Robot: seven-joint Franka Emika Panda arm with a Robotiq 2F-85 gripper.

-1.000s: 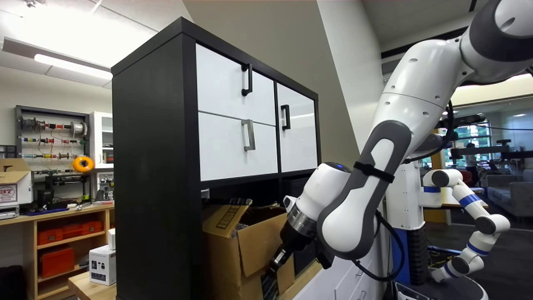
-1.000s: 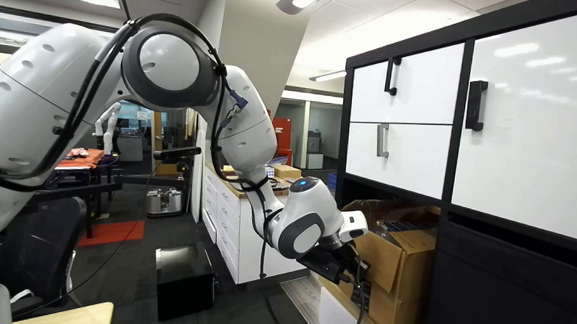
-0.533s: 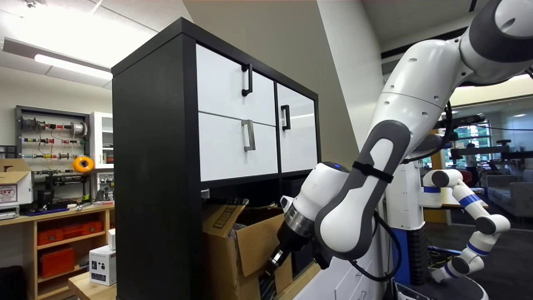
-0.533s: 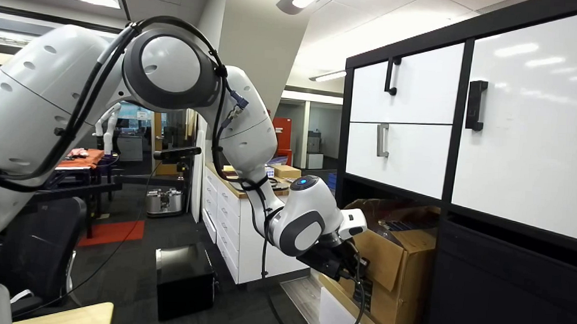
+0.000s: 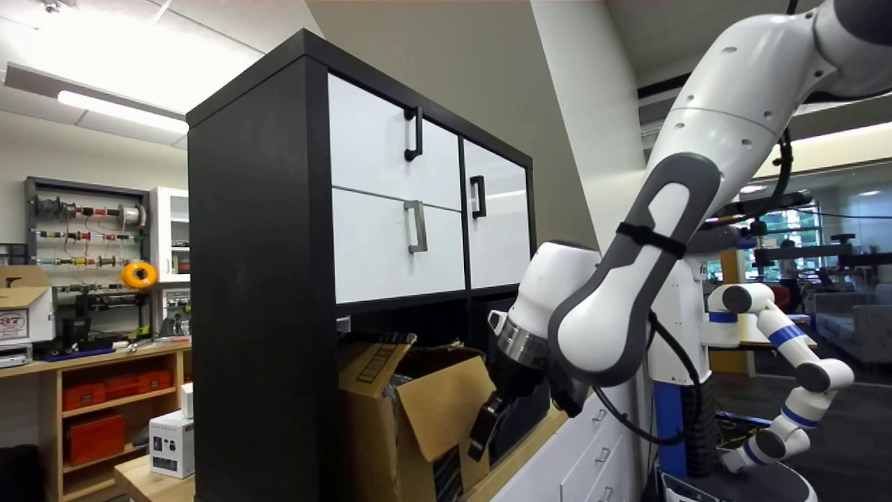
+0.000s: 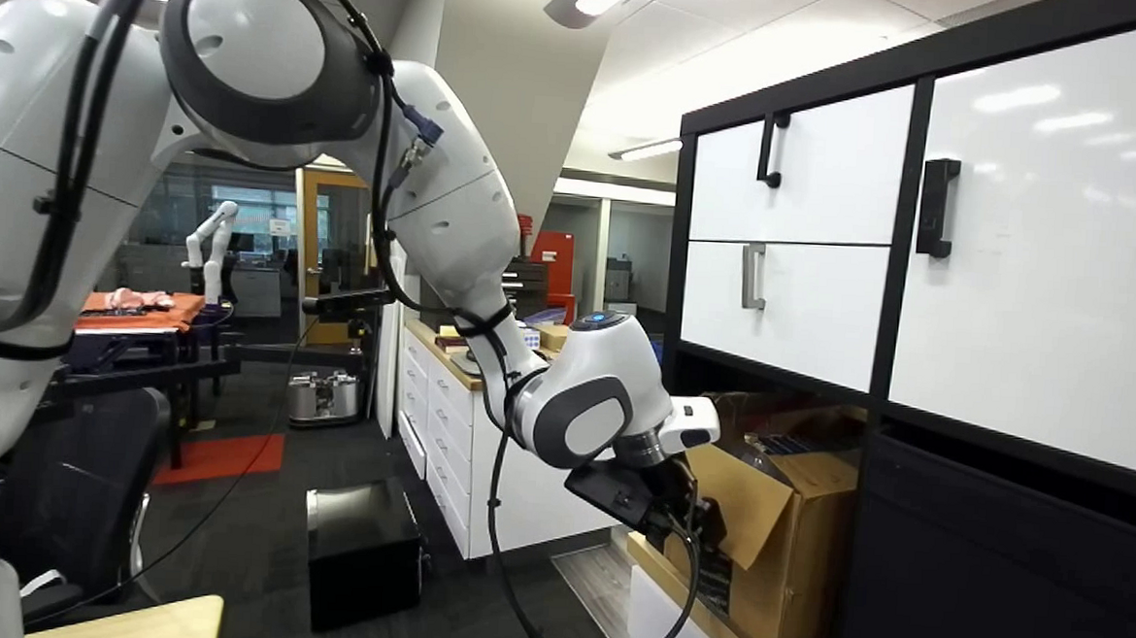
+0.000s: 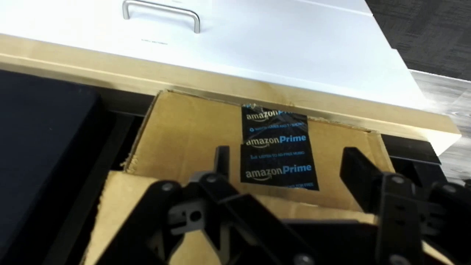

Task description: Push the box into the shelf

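The black two-fingered gripper [image 7: 287,161], spread wide, holds nothing before the brown cardboard carton [image 7: 198,136], which looks mostly inside a lower compartment [image 5: 418,321] of the tall black, white-fronted cabinet [image 5: 317,244]. A further push should go straight, fingers [image 7: 222,162] together, low on the black tape [image 7: 278,149], clear of the loose flap [image 5: 449,404].

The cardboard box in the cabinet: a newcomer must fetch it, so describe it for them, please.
Find the tall black cabinet with white fronts. In the open compartment beneath, beside a dark bin, sits the brown box. Unlike that plain bin, it has loose flaps and black Amazon tape.
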